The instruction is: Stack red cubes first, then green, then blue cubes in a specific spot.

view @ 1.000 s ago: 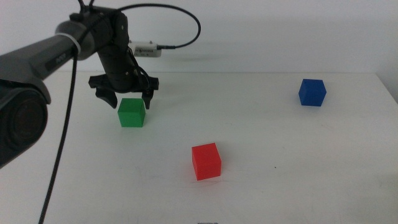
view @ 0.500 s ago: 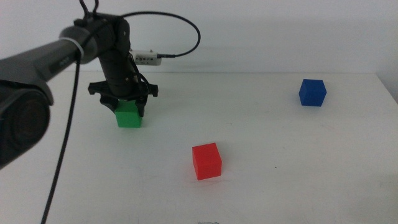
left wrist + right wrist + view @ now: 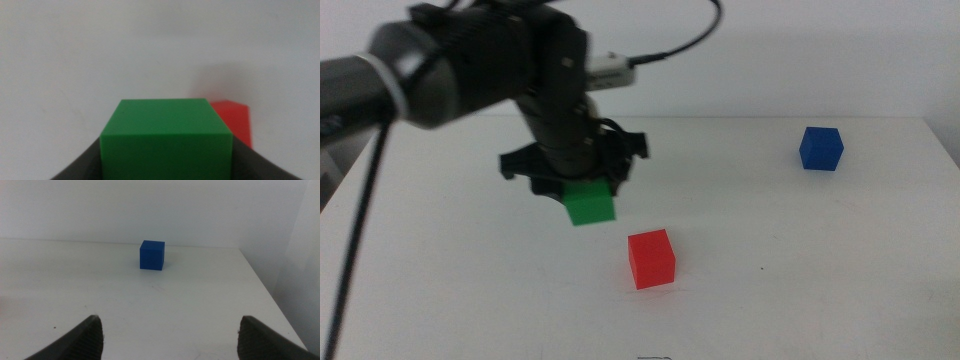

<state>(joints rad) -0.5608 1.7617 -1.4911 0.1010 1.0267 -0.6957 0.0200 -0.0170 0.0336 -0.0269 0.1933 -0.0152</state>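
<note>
Your left tool [image 3: 582, 190] gripped the green cube [image 3: 590, 204] clear of the table [image 3: 770, 270], with the red cube [image 3: 652, 258] just ahead and lower, toward the blue cube [image 3: 821, 148], while the right tool [image 3: 170, 335] waited open.

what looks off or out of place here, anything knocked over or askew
Nothing stands out. The left gripper holds the green cube level above the table, near the red cube, which sits flat. The blue cube sits upright far off; the right gripper waits open, facing it.
</note>
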